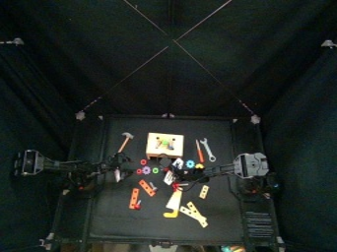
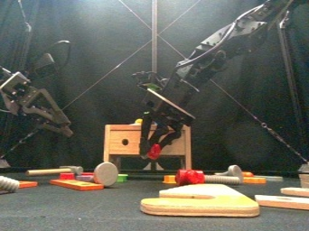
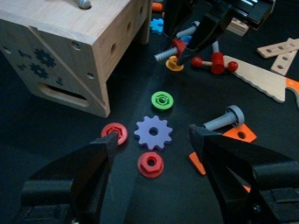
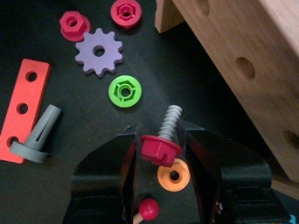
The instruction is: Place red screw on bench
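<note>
My right gripper (image 4: pixel 162 147) is shut on the red screw (image 4: pixel 159 149), gripping its red head while the grey thread points out toward the wooden bench (image 4: pixel 246 61). In the front view the gripper (image 2: pixel 154 143) hangs in front of the bench (image 2: pixel 121 144), with the screw (image 2: pixel 154 152) low by the bench's front face, just above the table. My left gripper (image 3: pixel 155 140) is open and empty over a purple gear (image 3: pixel 153 133) left of the bench; it is raised at the left in the front view (image 2: pixel 36 104).
Loose parts lie around: a green nut (image 4: pixel 124 89), an orange nut (image 4: pixel 173 179), a red bar (image 4: pixel 26 87), a grey bolt (image 4: pixel 41 140), red nuts (image 3: pixel 149 164), another red screw (image 2: pixel 189 176) and wooden plates (image 2: pixel 200 200) at the front.
</note>
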`<act>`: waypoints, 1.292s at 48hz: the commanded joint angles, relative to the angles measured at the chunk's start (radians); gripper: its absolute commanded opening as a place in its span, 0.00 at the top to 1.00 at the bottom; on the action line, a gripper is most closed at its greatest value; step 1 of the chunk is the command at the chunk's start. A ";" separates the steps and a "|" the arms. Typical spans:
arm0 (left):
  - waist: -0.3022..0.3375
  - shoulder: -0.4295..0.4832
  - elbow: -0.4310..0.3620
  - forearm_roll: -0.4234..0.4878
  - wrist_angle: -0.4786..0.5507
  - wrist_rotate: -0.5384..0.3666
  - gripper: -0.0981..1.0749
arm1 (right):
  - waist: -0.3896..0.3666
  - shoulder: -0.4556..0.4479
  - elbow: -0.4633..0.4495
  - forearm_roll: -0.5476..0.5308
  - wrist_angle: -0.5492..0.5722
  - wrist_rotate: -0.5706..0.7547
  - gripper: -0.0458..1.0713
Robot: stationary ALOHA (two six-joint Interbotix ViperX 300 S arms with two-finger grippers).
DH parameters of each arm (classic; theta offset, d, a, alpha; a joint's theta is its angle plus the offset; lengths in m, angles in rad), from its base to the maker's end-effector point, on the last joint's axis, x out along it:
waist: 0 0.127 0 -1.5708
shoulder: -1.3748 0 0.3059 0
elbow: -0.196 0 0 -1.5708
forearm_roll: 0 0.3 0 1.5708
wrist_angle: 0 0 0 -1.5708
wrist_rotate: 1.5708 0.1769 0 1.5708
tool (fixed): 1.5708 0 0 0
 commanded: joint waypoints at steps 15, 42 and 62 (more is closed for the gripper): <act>0.003 0.000 -0.029 -0.002 -0.003 0.000 0.08 | 0.023 -0.173 -0.002 -0.060 0.048 -0.002 0.39; 0.003 0.000 -0.031 -0.002 -0.003 0.005 0.08 | -0.135 -0.304 0.057 -0.141 0.115 0.011 0.39; 0.003 0.000 -0.028 -0.002 -0.003 0.005 0.08 | -0.202 -0.314 0.083 -0.140 0.074 0.006 0.39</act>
